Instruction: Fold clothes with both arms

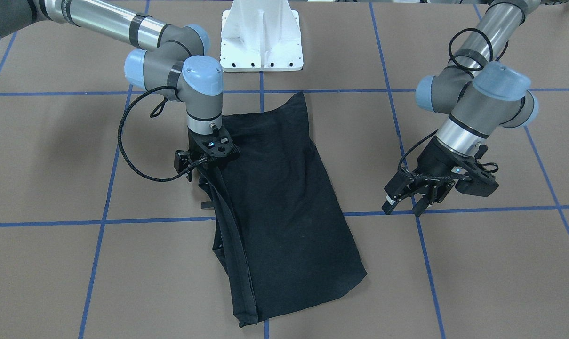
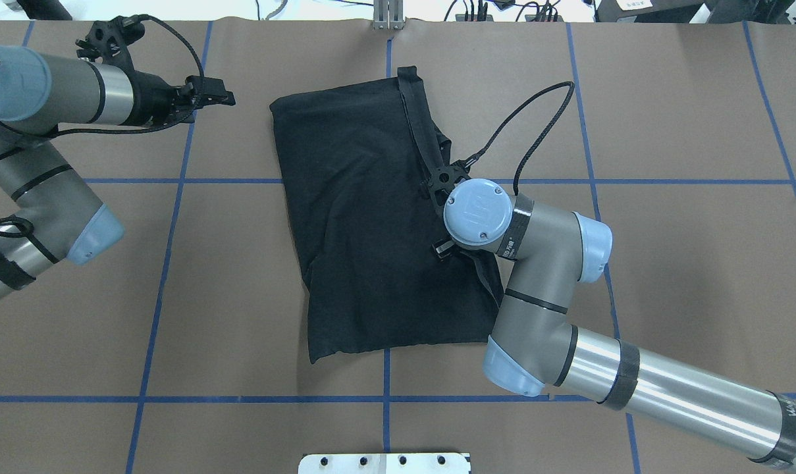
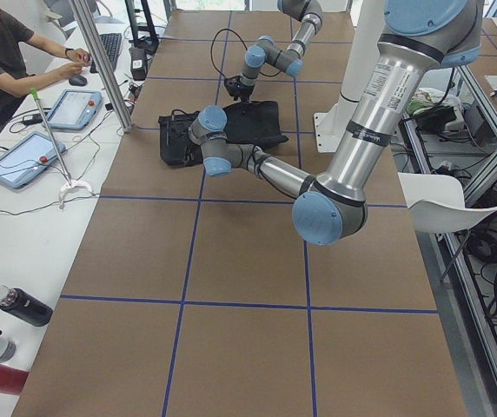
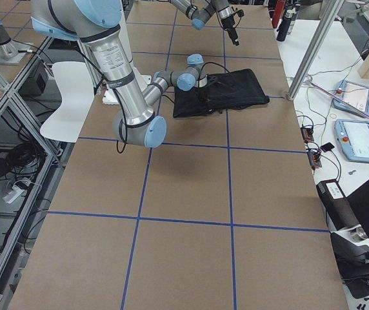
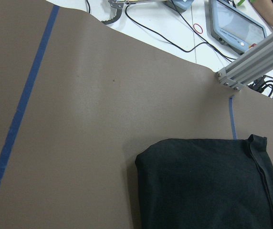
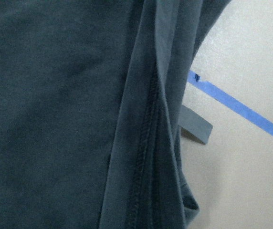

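Lying near the middle of the bench (image 1: 477,273), the black T-shirt (image 1: 284,207) is folded into a long strip. It runs from the robot's edge toward the operators' edge, slightly askew, with no logo showing.

The right hand (image 1: 205,178) is down on the strip's long edge, the one facing the bench end on the robot's right, where several hemmed layers stack up. Its lower end is lost in the cloth, so I cannot tell whether it is closed or how many layers it has.

The left hand (image 1: 403,209) hangs over bare bench, well apart from the shirt, parted and empty.

The risk, as I judge it, is a lift from that single point. A pinch that catches only the upper layers would peel the fold open. With no second grip, the strip could swing, twist or drag further askew.
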Robot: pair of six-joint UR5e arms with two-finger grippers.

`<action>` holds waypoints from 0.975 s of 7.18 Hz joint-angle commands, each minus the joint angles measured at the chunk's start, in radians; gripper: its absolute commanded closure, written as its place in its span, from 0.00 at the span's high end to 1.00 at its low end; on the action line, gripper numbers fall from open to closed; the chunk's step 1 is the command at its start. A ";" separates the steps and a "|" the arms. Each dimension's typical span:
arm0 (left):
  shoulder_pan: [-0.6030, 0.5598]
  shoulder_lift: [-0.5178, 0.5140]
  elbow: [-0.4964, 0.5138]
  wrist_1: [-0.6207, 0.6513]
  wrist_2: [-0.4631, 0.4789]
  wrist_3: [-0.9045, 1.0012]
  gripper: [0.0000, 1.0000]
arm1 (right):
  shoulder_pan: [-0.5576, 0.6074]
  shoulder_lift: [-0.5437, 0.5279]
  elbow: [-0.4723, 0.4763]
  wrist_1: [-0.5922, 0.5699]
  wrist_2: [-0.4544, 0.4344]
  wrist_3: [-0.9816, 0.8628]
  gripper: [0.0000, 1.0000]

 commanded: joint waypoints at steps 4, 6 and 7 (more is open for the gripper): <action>0.002 -0.001 -0.003 0.000 -0.001 -0.003 1.00 | 0.024 -0.006 -0.001 0.000 0.003 -0.002 0.99; 0.004 -0.001 -0.003 -0.002 0.000 -0.003 1.00 | 0.032 -0.008 -0.001 -0.002 0.003 -0.004 0.99; 0.004 -0.001 -0.003 0.000 0.000 -0.003 1.00 | 0.033 -0.011 -0.003 -0.002 0.003 -0.004 0.99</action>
